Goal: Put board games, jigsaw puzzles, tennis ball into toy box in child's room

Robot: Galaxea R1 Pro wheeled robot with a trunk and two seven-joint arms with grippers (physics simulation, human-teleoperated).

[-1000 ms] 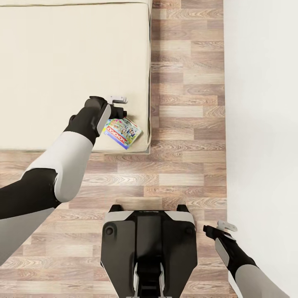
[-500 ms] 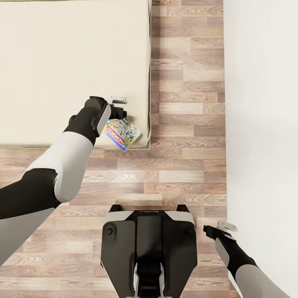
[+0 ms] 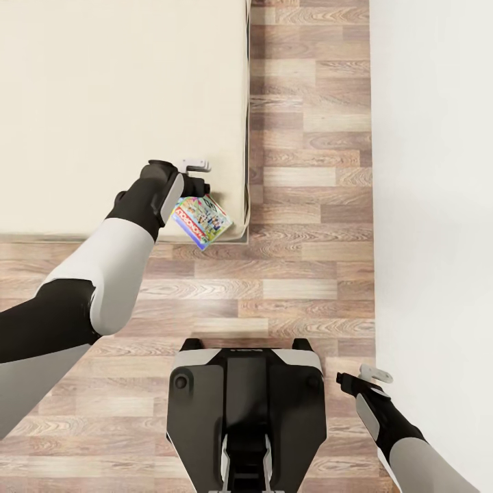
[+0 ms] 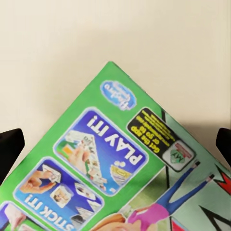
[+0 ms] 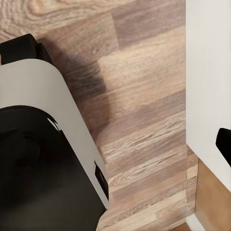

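A board game (image 3: 202, 220) with a bright green, yellow and red printed cover hangs tilted from my left gripper (image 3: 196, 186), which is shut on it. It hovers over the near right corner of the cream bed (image 3: 103, 103), one corner past the bed's front edge. The left wrist view shows the board game's (image 4: 115, 159) green cover close up over the bed top (image 4: 115, 33), with dark fingertips (image 4: 9, 149) at either side. My right gripper (image 3: 366, 378) stands open and empty, low beside the white wall. The toy box, puzzles and tennis ball are out of view.
Wood-plank floor (image 3: 308, 205) runs between the bed and a white wall (image 3: 438, 205) on the right. My own base (image 3: 246, 411) sits below centre; the right wrist view shows the base's (image 5: 43, 144) grey and black body and the wall's foot (image 5: 207, 72).
The whole picture has shifted: the bed's front edge sits higher now, so the camera has drawn back. The board game has stayed in my left gripper. The right arm has kept its pose.
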